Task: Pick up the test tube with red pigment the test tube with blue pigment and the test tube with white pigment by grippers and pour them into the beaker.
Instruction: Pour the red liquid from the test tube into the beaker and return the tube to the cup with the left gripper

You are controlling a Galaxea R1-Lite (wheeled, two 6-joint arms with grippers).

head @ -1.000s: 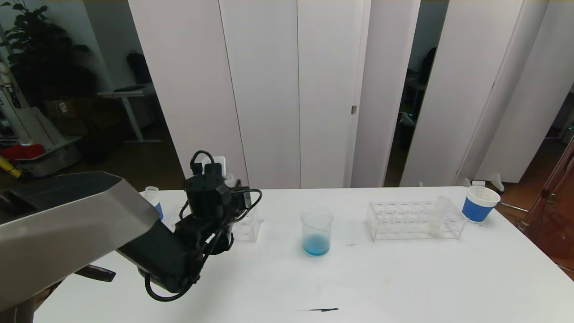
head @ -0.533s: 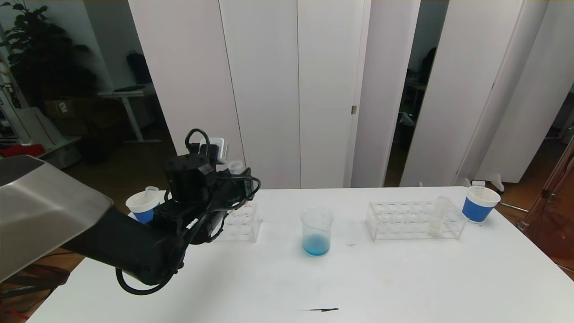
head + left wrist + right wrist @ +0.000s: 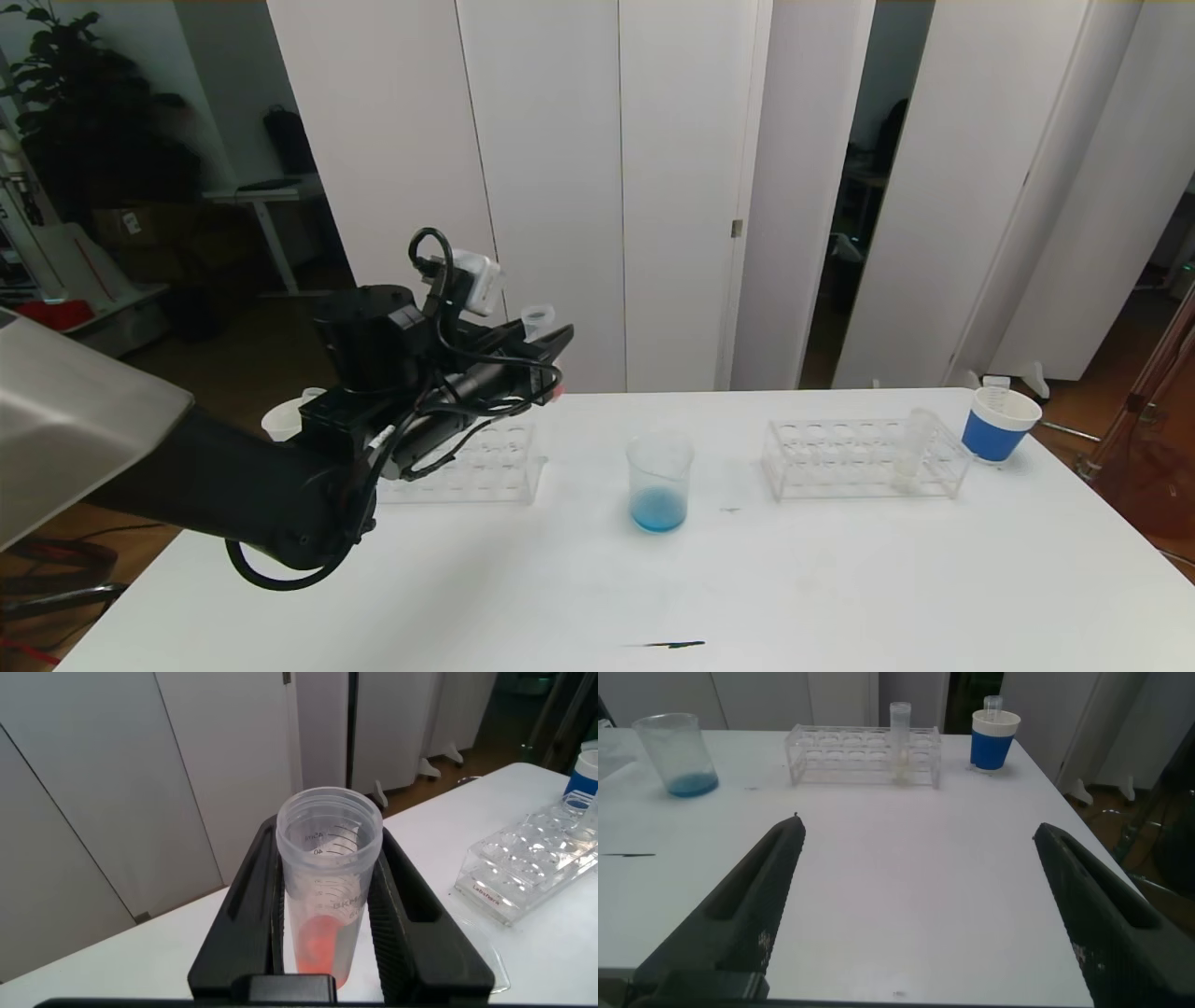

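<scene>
Now – left tool (image 3: 329,917) clamps red tube (image 3: 329,896); right tool (image 3: 920,910) agape

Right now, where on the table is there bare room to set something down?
Bare: the white table's near half, in front of the beaker, except a small dark mark. Crowded: the far edge, with both racks and blue cup.

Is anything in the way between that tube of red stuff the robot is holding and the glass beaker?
Nothing visible: the left gripper holds the red tube above the left rack, with bare table up to the beaker.
</scene>
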